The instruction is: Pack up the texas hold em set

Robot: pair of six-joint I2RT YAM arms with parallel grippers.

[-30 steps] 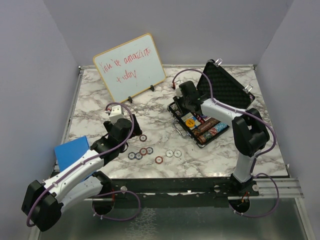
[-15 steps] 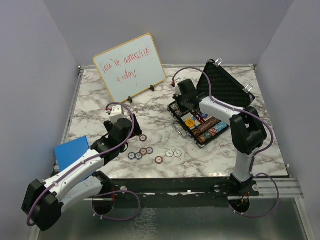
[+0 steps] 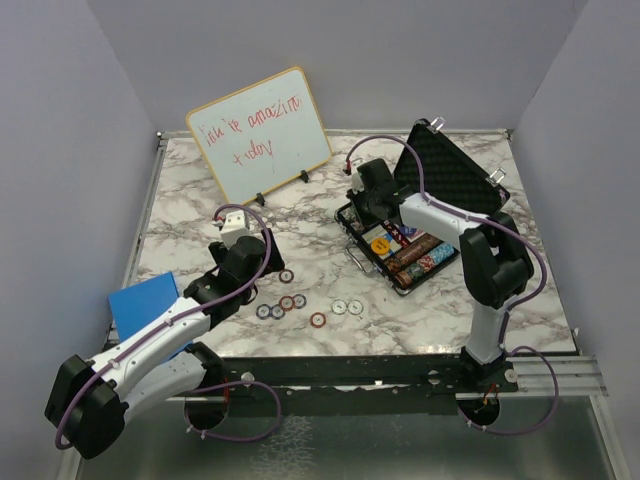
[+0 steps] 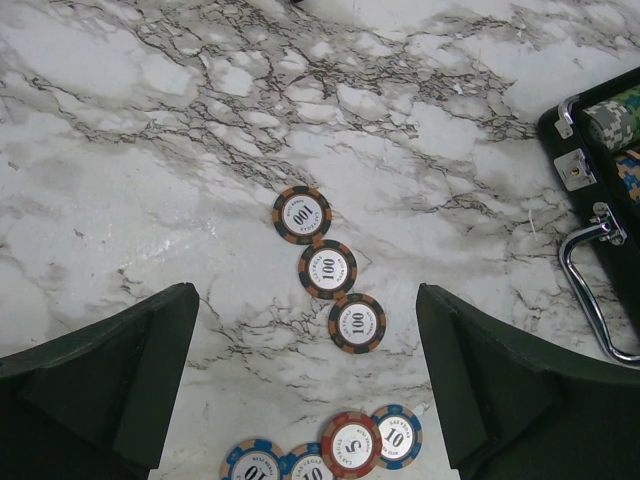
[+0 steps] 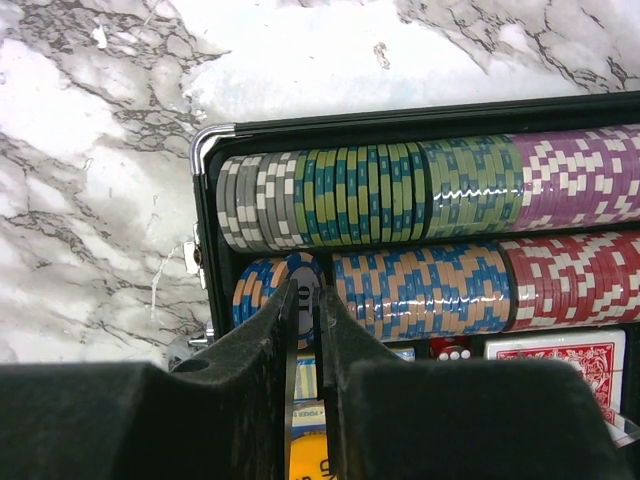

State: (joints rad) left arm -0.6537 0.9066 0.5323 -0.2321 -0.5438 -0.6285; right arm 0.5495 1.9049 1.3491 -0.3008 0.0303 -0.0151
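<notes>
The black briefcase [image 3: 455, 170] lies open at the right back, its foam lid up. Its rim [image 5: 400, 118] frames rows of multicoloured chips. My right gripper [image 3: 368, 207] is shut on a blue chip [image 5: 306, 272], held on edge at the left end of the blue-orange row [image 5: 420, 290]. A red card deck [image 5: 560, 365], red dice [image 5: 452, 347] and the orange-yellow disc [image 5: 305, 455] lie in the case. My left gripper [image 4: 310, 400] is open above loose chips: three brown 100 chips [image 4: 327, 269], a red 5 chip [image 4: 352, 444] and blue 10 chips [image 4: 397, 436].
The wood-framed whiteboard [image 3: 258, 133] stands at the back left. A blue box [image 3: 145, 300] sits at the table's left front edge. More loose chips [image 3: 347, 306] lie mid-front. The case's silver handle [image 4: 590, 290] juts toward the left gripper.
My right gripper has shifted a little toward the case's back-left corner with the chip. The left arm has barely moved.
</notes>
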